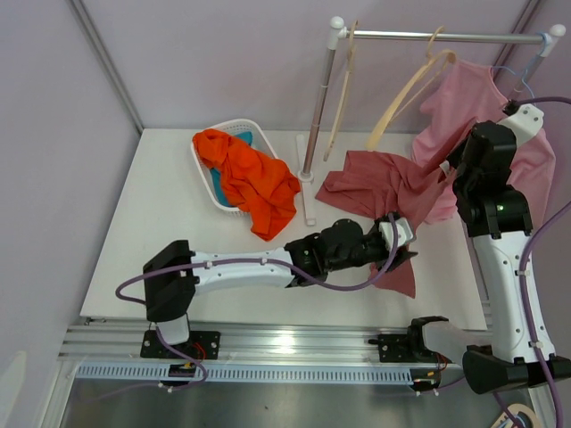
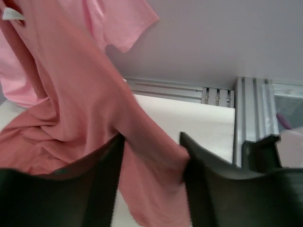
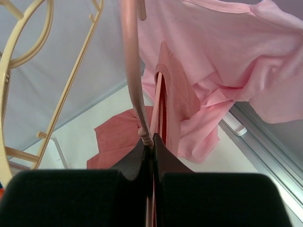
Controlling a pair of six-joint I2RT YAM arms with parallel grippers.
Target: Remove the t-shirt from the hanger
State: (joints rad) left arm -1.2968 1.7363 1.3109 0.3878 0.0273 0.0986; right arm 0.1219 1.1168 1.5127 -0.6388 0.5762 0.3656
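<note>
A dusty-red t-shirt lies bunched on the white table, with one end rising toward my right gripper. My left gripper is closing on a fold of it; in the left wrist view the red cloth runs taut between the fingers of that gripper. My right gripper is shut on a gathered edge of the red shirt, seen at the gripper in the right wrist view. Part of the red shirt still drapes beside that gathered edge.
A light pink t-shirt hangs from the metal rail behind my right arm. Two cream wooden hangers hang on the rail. A white basket holds an orange cloth. The rail's post stands mid-table.
</note>
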